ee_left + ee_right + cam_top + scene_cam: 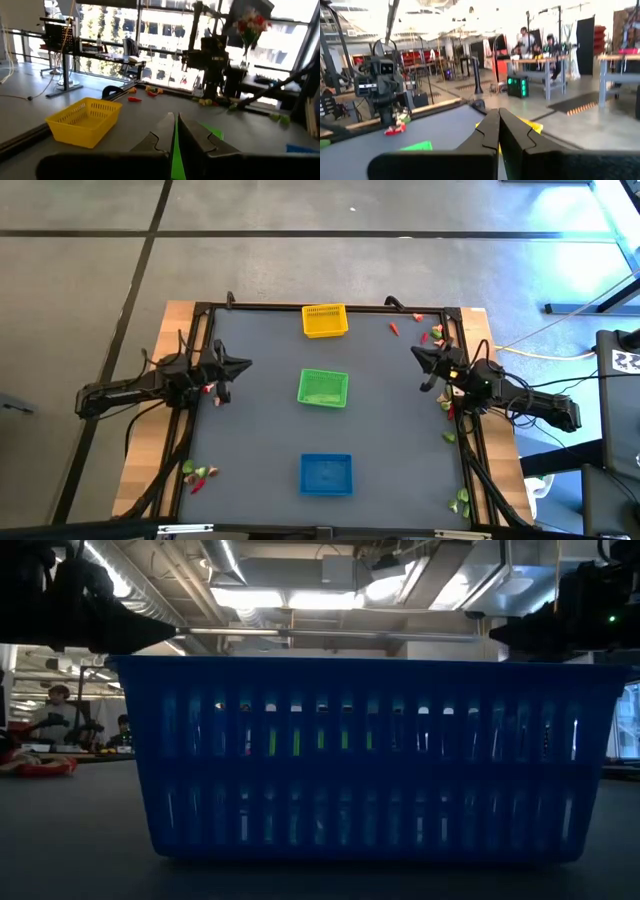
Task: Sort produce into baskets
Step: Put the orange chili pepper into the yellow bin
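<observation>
Baskets in a central column, seen overhead: yellow basket point(324, 320), green basket point(323, 388), blue basket point(326, 474); produce point(199, 475) scattered along table edges. Low view shows mostly the blue basket's wall. Left gripper point(243, 364) and right gripper point(417, 354): fingers pressed together, empty.

Looks like a robotics lab or workshop in some big open industrial space. The ceiling point(330, 585) is all exposed ducts and pipes with strip lights, and the floor point(300, 240) is bare grey concrete with dark seams. Through the right wrist view there are people point(535, 40) at workbenches further back, plus red tool cabinets point(420, 57) and a stand with green lights point(516, 86). The other side has a big wall of windows point(150, 45) with desks along it. Cables point(545, 352) run off the wood-edged, black-framed table point(400, 440).
</observation>
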You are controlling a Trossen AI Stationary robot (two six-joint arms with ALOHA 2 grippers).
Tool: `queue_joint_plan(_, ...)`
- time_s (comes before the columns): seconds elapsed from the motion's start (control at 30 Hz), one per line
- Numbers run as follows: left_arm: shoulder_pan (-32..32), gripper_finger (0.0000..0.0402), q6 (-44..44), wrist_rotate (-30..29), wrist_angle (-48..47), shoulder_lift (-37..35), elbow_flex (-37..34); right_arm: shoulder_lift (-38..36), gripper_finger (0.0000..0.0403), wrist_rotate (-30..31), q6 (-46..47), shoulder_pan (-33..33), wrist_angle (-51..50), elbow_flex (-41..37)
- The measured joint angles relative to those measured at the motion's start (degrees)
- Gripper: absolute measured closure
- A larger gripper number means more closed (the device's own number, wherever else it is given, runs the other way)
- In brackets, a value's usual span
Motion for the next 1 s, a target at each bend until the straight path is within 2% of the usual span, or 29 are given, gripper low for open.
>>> queue_joint_plan(0.1,0.0,0.0382,-1.7,-1.3,3.3,0.0,0.0,0.0,0.0393,0.6,-0.3,0.0,2.5,0.0)
queue_joint_plan(0.3,0.1,0.0382,-0.1,-4.7,7.0,0.0,0.0,0.0,0.0393,5.4,1.2,0.0,7.8,0.0)
queue_joint_plan(0.53,0.1,0.0383,1.8,-7.5,10.5,0.9,0.0,3.7,0.0393,9.7,1.2,0.0,7.6,0.4)
queue_joint_plan(0.8,2.0,0.0383,5.9,-8.9,22.4,10.7,0.0,19.8,0.0393,16.0,-0.5,-0.1,7.2,6.0)
queue_joint_plan(1.0,5.0,0.0383,5.9,-8.9,30.8,20.6,0.0,35.1,0.0393,16.7,-1.7,-6.2,2.5,15.3)
